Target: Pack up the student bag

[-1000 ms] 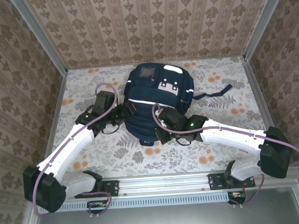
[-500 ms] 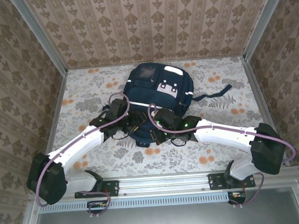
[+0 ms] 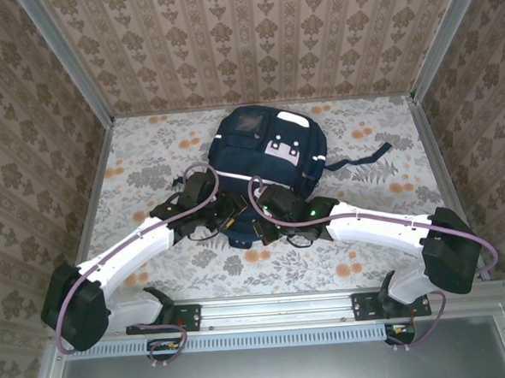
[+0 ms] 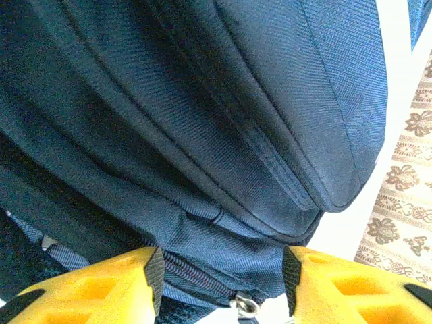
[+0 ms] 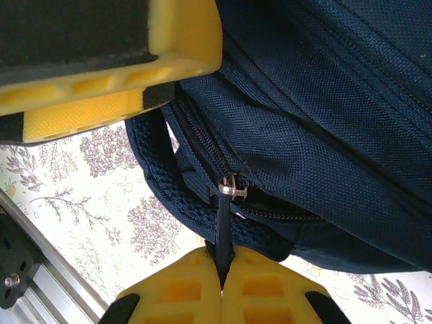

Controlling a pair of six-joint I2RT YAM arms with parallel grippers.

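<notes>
Overall: by my reading this is the zipping stage, late in the packing.
Student bag: the student bag [image 3: 267, 154] lies flat at the middle of the floral table [image 3: 140, 170], pocket patches up. Its top points to 6 o'clock, toward the arm bases, and one strap [image 3: 362, 157] trails off at 3 o'clock.
Left gripper: the left gripper [image 3: 227, 214] sits at about 7 o'clock of the bag. In the wrist view its yellow fingers [image 4: 101, 290] stand apart with a bulge of navy fabric between them. I cannot tell whether they pinch that fabric or merely straddle it.
Right gripper: the right gripper [image 3: 265, 229] sits at about 6 o'clock of the bag, just beside the left one. Its jaws are clenched on the dark pull tab [image 5: 222, 233], which runs taut up to the metal zip slider [image 5: 231, 187].
Zip: the slider sits on the curved seam at the bag's near end, and closed teeth show at its 11 o'clock side. How much of the track is open is hidden by folds.
Done: no loose books or supplies lie on the table around the bag, so the contents are probably already inside.
Left: drawing the slider along its track, probably with the left arm steadying the fabric, then letting go.
Risk: the thin tab could slip from the pads, or the soft bag could slide instead of the zip running.
</notes>
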